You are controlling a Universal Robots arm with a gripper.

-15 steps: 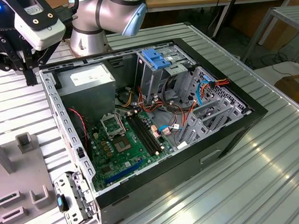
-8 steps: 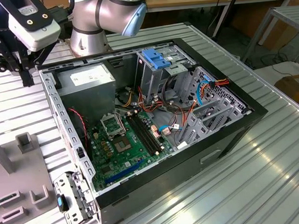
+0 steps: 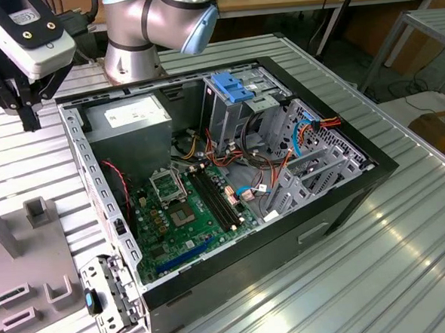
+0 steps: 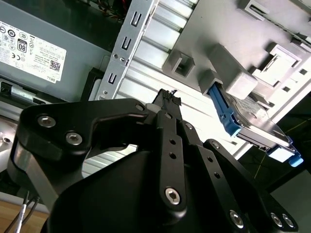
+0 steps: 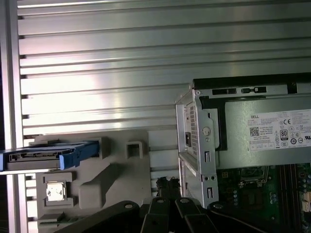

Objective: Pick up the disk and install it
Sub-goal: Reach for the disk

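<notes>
exterior view: my jaws (image 3: 29, 118) hang at the view's far left, over the ribbed metal worktop (image 3: 350, 279) and just outside the open computer case (image 3: 346, 204). the case lies on its side with the green motherboard (image 3: 188, 221) showing, a grey power supply (image 3: 125, 116) in the corner nearest me and a blue bracket (image 3: 233, 86) on top of the metal drive cage.

in both wrist views my jaws (image 4: 167, 99) (image 5: 168, 183) look pressed together, tip against tip, with nothing between them. they sit above the bare strip of worktop (image 5: 97, 48) between the case's corner and a grey holder plate (image 5: 112, 174).

the disk (image 5: 48, 155) is not in the case. it stands on its edge in the holder plate, blue rails along its sides, well apart from my tips. the second wrist view shows the disk (image 4: 257, 121) from the other side (silver body, a blue rail along its near edge), resting against the raised blocks of the holder plate (image 4: 218, 29). the power supply (image 5: 272, 141) with its white label lies just inside the case wall, on the far side of my jaws from the disk.
</notes>
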